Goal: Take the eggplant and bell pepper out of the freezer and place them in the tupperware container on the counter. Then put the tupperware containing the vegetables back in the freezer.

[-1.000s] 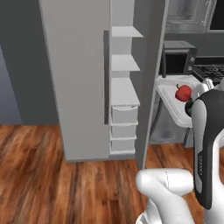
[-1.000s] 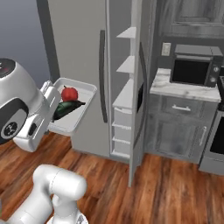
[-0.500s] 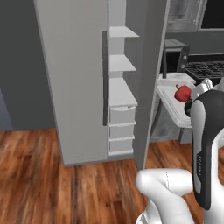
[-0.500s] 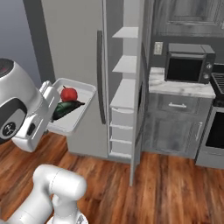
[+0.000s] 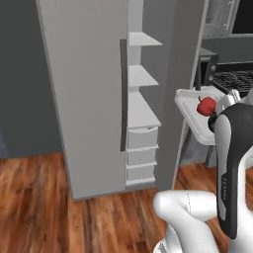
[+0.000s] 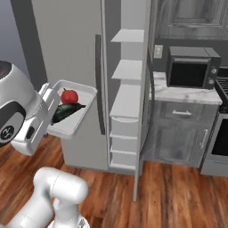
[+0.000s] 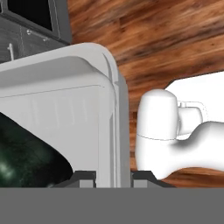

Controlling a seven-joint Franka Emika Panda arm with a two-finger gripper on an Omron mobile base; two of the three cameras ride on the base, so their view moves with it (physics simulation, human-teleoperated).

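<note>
Tall light-grey freezer [image 6: 75,49], door open, white shelves exposed. White marble counter [image 6: 185,92] right of it, under the black microwave [image 6: 190,67]. Shallow pale rectangular tupperware container [image 6: 82,111] held above the wood floor, carrying dark eggplant [image 6: 67,110] and red bell pepper [image 6: 69,95]. Claw [image 7: 113,175] pinches its rim.

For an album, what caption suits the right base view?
Jaws carry the tupperware container with bell pepper and eggplant toward the open freezer.

The arm [image 5: 232,163] hides the tupperware container's [image 5: 190,106] near end (eggplant [image 7: 26,159] cut off in hand view).
</note>
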